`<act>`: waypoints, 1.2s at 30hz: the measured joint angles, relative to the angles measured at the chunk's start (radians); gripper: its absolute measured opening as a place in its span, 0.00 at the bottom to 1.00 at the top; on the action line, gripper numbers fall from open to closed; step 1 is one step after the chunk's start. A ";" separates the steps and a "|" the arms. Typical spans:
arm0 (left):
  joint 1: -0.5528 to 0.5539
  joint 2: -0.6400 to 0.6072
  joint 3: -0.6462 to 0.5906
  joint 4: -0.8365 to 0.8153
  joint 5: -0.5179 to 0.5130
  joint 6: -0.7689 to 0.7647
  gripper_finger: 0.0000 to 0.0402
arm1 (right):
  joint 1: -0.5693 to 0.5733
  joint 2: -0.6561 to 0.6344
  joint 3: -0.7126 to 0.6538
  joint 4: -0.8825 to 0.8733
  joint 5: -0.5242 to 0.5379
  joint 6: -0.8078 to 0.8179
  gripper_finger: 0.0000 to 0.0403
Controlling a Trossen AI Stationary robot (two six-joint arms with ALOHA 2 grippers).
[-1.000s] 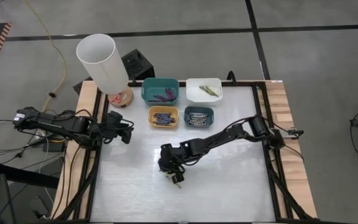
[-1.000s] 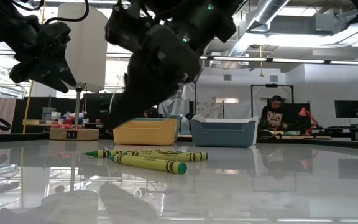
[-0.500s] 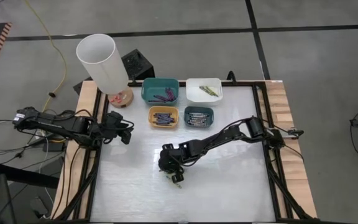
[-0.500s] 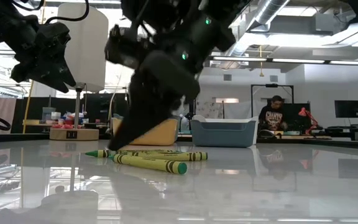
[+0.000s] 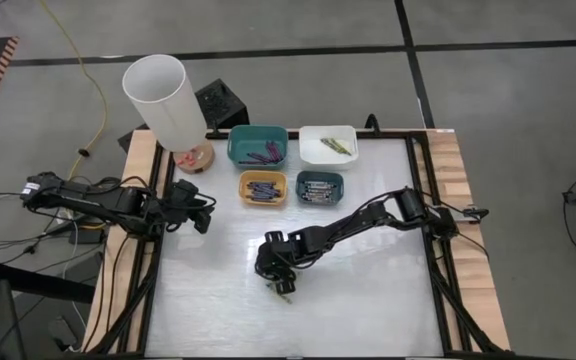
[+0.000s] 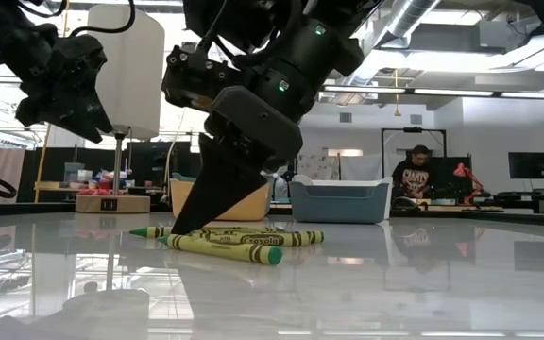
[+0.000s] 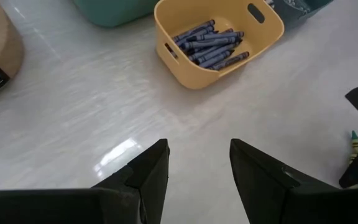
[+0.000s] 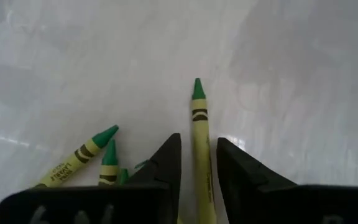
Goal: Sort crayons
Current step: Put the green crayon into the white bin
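Tabletop [image 5: 368,270] mostly bare and glossy. Four bins sit along its far edge: teal bin [image 5: 258,146] with purple crayons, white bin [image 5: 327,146] with a couple of yellow-green ones, yellow bin [image 5: 263,188] with blue ones, small blue-grey bin [image 5: 320,187] with grey ones. A white cylinder [image 5: 164,100] stands at the far left corner.

Right arm reaches across to the tabletop's middle. Change over the last second: the right tool [image 6: 201,203] has dropped from above the loose pile down to the surface, its tips now right at the crayons, and the fingers have drawn in a little. The right wrist view shows one yellow-green crayon [image 8: 200,140] lying between the two fingers, which are still slightly apart around it, not yet visibly clamped. So the pick looks underway, not finished; it should end in the white bin.

Left tool [image 7: 194,165] hangs parked over the left edge of the tabletop, fingers moderately open, holding nothing, unchanged.

Remaining loose yellow-green crayons [image 6: 244,244] lie flat in a small cluster just beside the right tool, touching or overlapping; one in the low view has shifted slightly, likely nudged by the descent. Risk: the neighbours get dragged along with the pick.
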 joint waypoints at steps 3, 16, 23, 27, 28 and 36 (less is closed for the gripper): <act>0.000 0.000 0.000 0.000 -0.002 0.000 0.40 | 0.000 0.000 0.002 -0.023 0.001 0.000 0.20; 0.000 0.000 0.000 0.000 -0.005 -0.013 0.40 | -0.029 0.005 0.072 -0.106 -0.032 0.128 0.01; 0.000 0.000 0.000 0.000 -0.007 -0.013 0.40 | -0.093 0.007 0.205 -0.256 -0.018 0.070 0.01; 0.000 0.000 0.000 0.000 -0.008 -0.016 0.40 | -0.137 0.007 0.292 -0.311 -0.019 0.034 0.00; 0.000 0.000 0.000 0.000 -0.007 -0.016 0.40 | -0.149 0.005 0.313 -0.321 -0.019 0.017 0.00; 0.000 0.000 0.000 0.001 -0.007 -0.045 0.40 | -0.293 -0.053 0.392 -0.390 -0.005 -0.075 0.00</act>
